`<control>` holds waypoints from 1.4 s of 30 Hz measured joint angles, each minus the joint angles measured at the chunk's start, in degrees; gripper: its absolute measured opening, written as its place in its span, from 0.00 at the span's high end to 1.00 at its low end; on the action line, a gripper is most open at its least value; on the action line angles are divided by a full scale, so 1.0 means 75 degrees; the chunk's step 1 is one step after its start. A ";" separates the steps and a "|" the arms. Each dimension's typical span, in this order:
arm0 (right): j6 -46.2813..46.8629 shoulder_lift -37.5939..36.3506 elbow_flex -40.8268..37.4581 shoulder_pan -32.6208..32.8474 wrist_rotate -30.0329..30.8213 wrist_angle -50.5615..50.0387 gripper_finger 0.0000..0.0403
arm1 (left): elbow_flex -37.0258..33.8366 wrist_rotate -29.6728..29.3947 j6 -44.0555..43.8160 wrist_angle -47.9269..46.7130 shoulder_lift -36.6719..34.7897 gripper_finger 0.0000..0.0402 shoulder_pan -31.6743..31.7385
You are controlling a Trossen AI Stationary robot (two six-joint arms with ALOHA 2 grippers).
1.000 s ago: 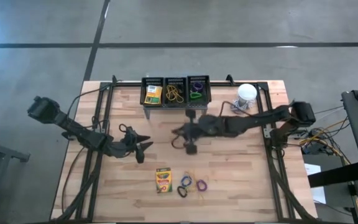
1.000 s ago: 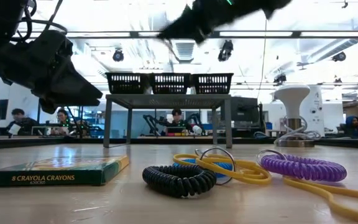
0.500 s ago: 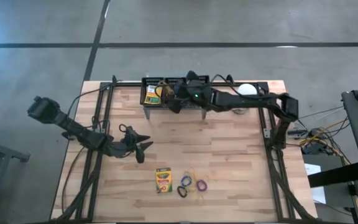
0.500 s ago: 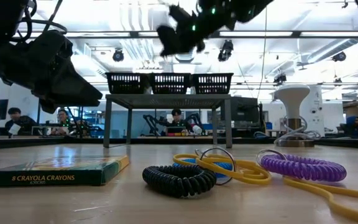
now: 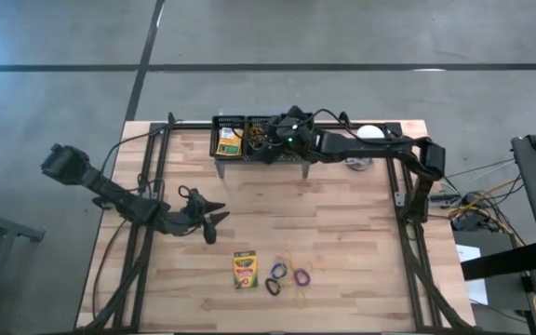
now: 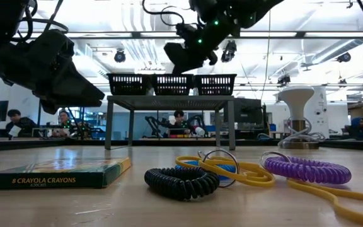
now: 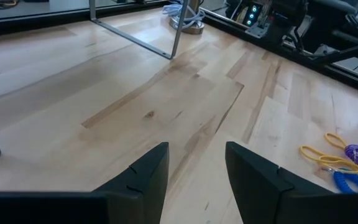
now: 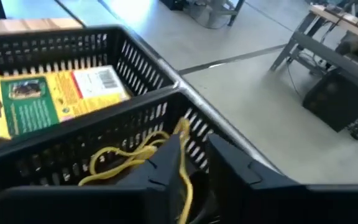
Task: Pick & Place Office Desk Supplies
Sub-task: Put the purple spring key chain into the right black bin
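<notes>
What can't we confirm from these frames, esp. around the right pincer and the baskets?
- Right pincer: right wrist view shows a yellow rubber band at its fingers; gripped or already released, unclear.
- Right basket: high view, contents covered by the right arm.
- Basket contents: low view, level camera sees only the mesh walls.
- Left pincer: open, empty, hovering over bare table.
</notes>
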 joint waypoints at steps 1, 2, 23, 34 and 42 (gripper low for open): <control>-0.0063 -0.0079 0.0000 0.0000 0.0000 0.0000 0.78 | 0.0000 -0.0002 -0.0003 0.0000 0.0000 0.59 0.0000; -0.0161 -0.0183 0.0000 0.0005 0.0000 -0.0014 0.75 | 0.0000 -0.0001 -0.0003 0.0000 0.0000 0.59 0.0003; 0.0895 -0.3131 -0.4106 0.2870 -0.2030 -0.1157 0.58 | 0.0177 -0.0344 0.0373 -0.0006 0.0000 0.59 0.0000; 0.1724 -0.2589 -0.4980 0.4141 -0.5319 0.0037 0.56 | 0.0367 -0.0344 0.0344 -0.0017 0.0006 0.59 0.0000; 0.2633 -0.1180 -0.4834 0.5006 -0.5209 0.0677 0.43 | 0.0370 -0.0603 0.0373 -0.0009 0.0006 0.59 0.0000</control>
